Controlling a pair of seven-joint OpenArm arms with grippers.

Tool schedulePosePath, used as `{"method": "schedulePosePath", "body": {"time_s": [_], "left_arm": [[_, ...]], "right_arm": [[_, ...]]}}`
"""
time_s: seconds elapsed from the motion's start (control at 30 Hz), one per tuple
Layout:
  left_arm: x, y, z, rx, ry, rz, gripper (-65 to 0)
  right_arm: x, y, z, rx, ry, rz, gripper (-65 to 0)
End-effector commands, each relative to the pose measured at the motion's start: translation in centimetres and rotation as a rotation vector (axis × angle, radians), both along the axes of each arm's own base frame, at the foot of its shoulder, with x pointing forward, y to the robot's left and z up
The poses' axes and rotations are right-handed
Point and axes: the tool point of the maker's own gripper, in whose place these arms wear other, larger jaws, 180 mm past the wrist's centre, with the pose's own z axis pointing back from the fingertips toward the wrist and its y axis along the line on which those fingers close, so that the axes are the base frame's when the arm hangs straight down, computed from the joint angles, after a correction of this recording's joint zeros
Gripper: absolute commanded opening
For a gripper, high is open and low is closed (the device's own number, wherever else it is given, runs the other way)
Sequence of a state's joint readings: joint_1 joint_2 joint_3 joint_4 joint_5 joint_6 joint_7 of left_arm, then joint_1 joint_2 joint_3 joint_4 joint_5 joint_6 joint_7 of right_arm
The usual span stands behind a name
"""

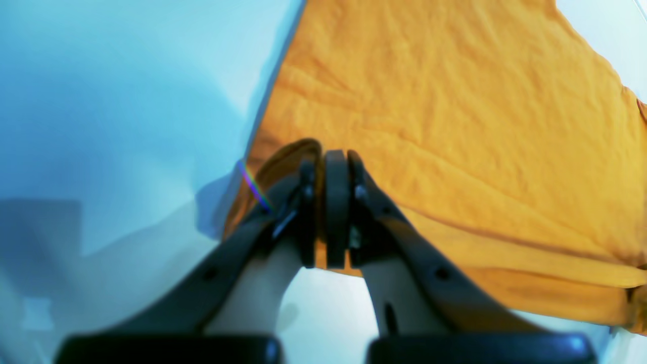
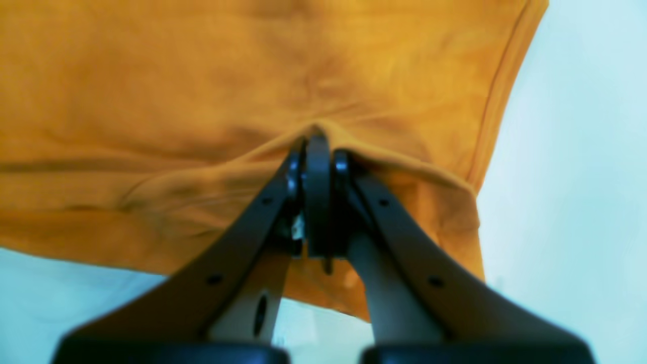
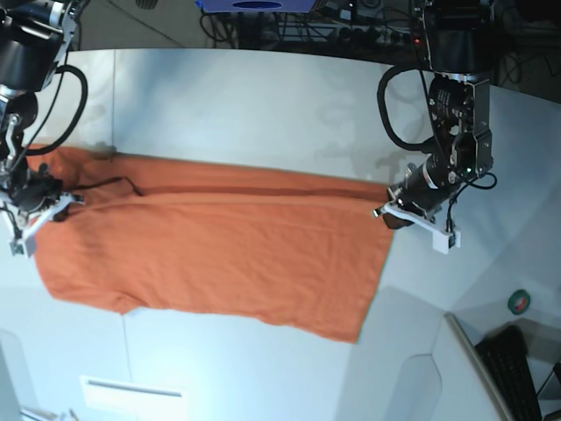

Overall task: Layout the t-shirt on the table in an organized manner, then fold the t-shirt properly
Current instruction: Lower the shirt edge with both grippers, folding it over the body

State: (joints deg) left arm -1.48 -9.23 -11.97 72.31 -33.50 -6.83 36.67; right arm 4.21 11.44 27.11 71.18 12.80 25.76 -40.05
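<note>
The orange t-shirt (image 3: pixel 228 246) lies across the white table (image 3: pixel 263 105) as a long band, with a fold line along its far side. At the band's right end in the base view, my left gripper (image 3: pixel 392 213) is shut on the cloth's corner. The left wrist view shows its fingertips (image 1: pixel 326 162) pinching a fold at the edge of the t-shirt (image 1: pixel 455 126). My right gripper (image 3: pixel 61 203) is shut on the left end. Close up, that gripper (image 2: pixel 316 146) has a ridge of the t-shirt (image 2: pixel 202 76) bunched between its pads.
A green tape roll (image 3: pixel 521 301) and a black keyboard (image 3: pixel 517 368) sit on the grey side surface at the lower right. Cables and equipment (image 3: pixel 351 22) line the back edge. A pale label (image 3: pixel 131 390) lies near the table's front.
</note>
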Motion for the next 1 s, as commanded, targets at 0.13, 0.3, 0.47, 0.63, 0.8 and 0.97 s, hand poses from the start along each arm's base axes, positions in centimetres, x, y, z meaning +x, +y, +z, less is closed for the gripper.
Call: {"method": "schedulePosePath", "body": {"time_s": [0.13, 0.3, 0.47, 0.63, 0.8, 0.97], "left_arm": [[1.8, 0.5, 1.9, 0.005, -0.068, 0.008, -65.0], [1.9, 0.5, 1.9, 0.005, -0.069, 0.008, -65.0], [2.4, 0.4, 2.3, 0.005, -0.082, 0.004, -65.0], [2.8, 0.5, 1.3, -0.007, -0.051, 0.015, -65.0], [2.9, 0.5, 1.1, -0.012, -0.045, 0.017, -65.0], [3.2, 0.7, 1.4, -0.014, -0.051, 0.024, -65.0]], "right_arm": [[1.3, -1.0, 1.6, -0.020, -0.060, -0.008, -65.0], [1.3, -0.9, 1.6, -0.018, -0.060, -0.008, -65.0], [1.3, -0.9, 1.6, -0.018, -0.060, -0.008, -65.0], [1.3, -0.9, 1.6, -0.019, -0.060, -0.009, -65.0], [1.3, -0.9, 1.6, -0.019, -0.060, -0.009, -65.0], [1.3, -0.9, 1.6, -0.019, -0.060, -0.009, -65.0]]}}
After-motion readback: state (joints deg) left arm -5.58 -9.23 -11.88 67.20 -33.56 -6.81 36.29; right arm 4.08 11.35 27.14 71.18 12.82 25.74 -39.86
